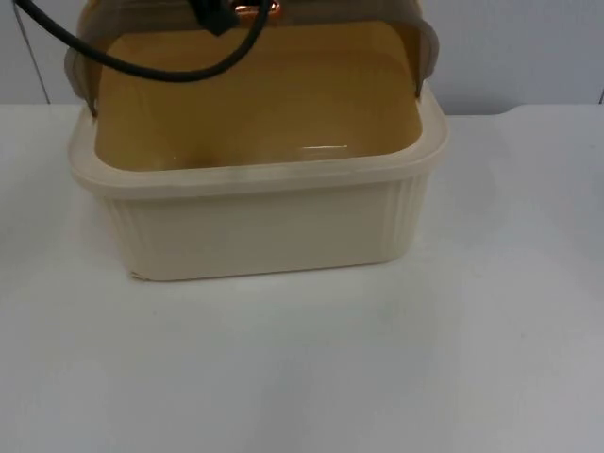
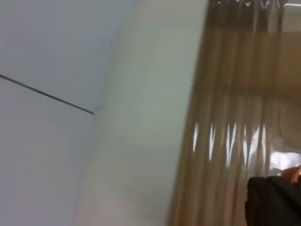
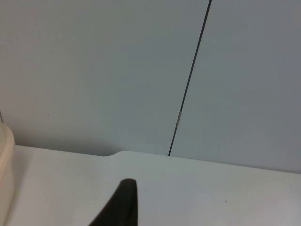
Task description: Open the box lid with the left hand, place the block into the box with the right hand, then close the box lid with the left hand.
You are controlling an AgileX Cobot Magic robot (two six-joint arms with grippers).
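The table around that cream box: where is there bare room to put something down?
The white table lies bare in front of the cream box, and in strips on both its sides, the right one wider. Behind the box it is crowded: the raised brown lid stands there, with the left pincer at it. The right pincer waits over bare table near the grey wall.

The left gripper (image 2: 275, 202) is showing as a blocky, matte-black body, with a small copper-coloured part of the lid glinting at its edge. The right gripper (image 3: 123, 205) is appearing as a plain black wedge tapering to a rounded tip.
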